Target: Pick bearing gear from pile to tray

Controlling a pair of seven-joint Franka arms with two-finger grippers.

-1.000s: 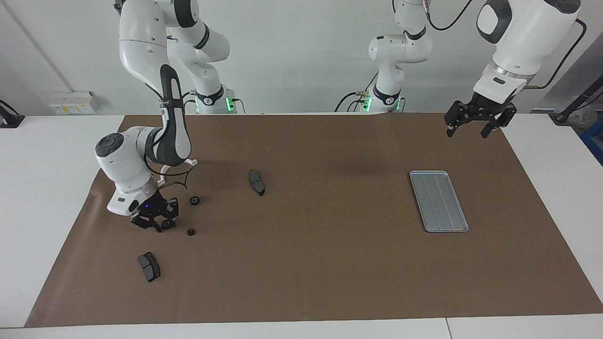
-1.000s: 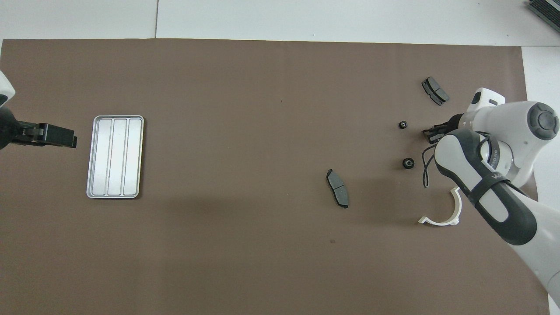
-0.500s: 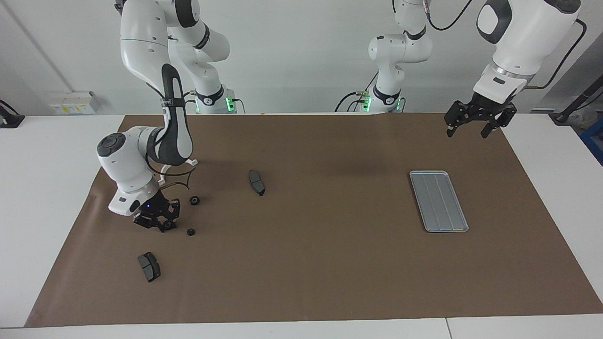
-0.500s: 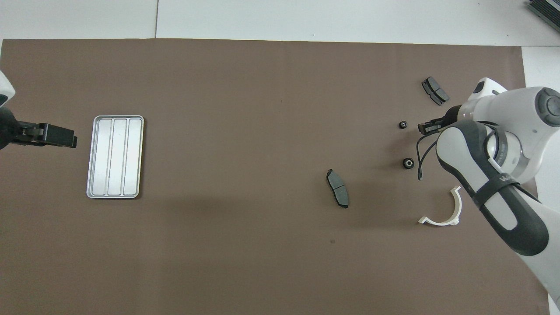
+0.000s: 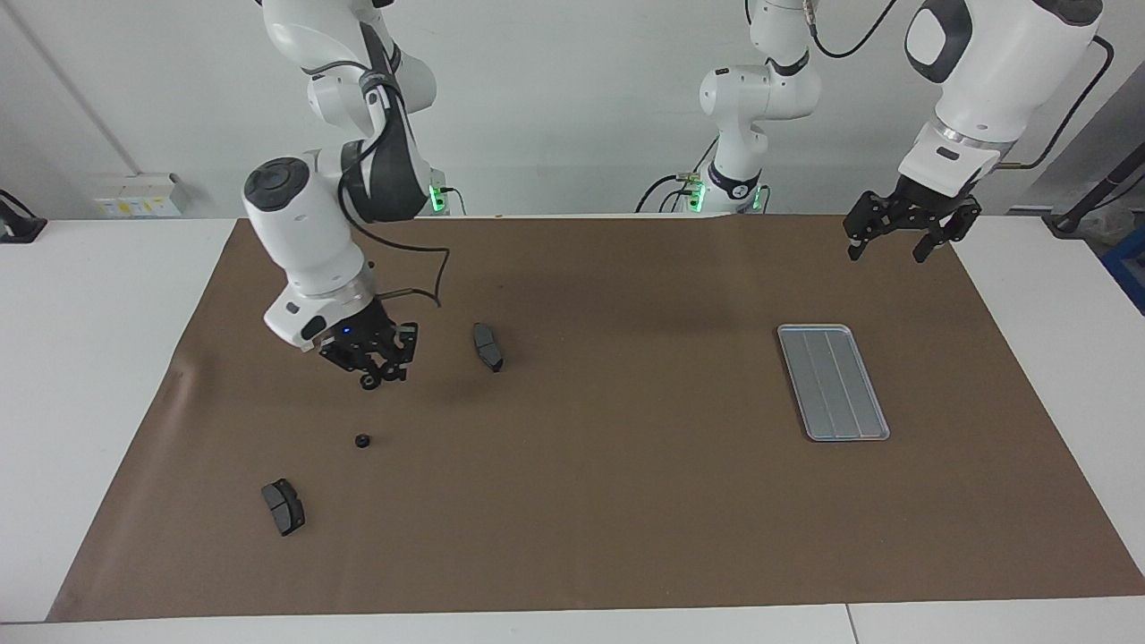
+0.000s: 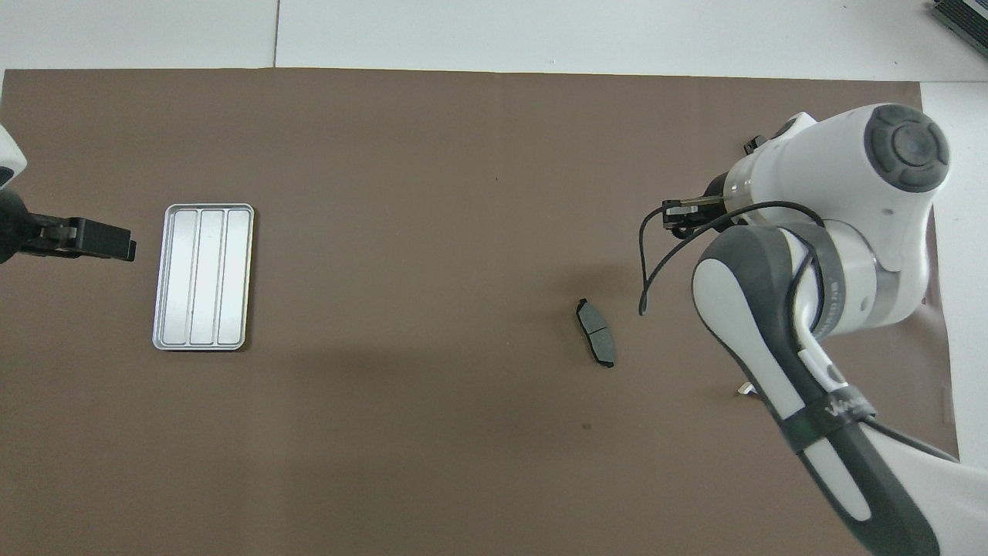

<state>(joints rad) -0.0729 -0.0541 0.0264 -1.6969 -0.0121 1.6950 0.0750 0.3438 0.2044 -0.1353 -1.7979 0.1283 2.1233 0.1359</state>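
Note:
My right gripper (image 5: 369,374) hangs in the air over the pile, shut on a small black round piece; it also shows in the overhead view (image 6: 679,214). Two more black round pieces lie on the mat. Two dark grey brake pads lie apart: one (image 5: 487,346) toward the table's middle, also in the overhead view (image 6: 596,332), and one (image 5: 284,506) farthest from the robots. The right arm hides the white half-ring, except its tip (image 6: 744,389). The silver tray (image 5: 832,382) (image 6: 204,276) lies empty toward the left arm's end. My left gripper (image 5: 887,246) (image 6: 116,247) waits open in the air beside it.
A brown mat (image 5: 626,501) covers the white table. The right arm's cable (image 6: 644,262) loops out from its wrist. The two arm bases stand at the robots' edge of the table.
My right gripper has risen from the mat with a black round piece and moved toward the table's middle, over another round piece. The left arm has not moved.

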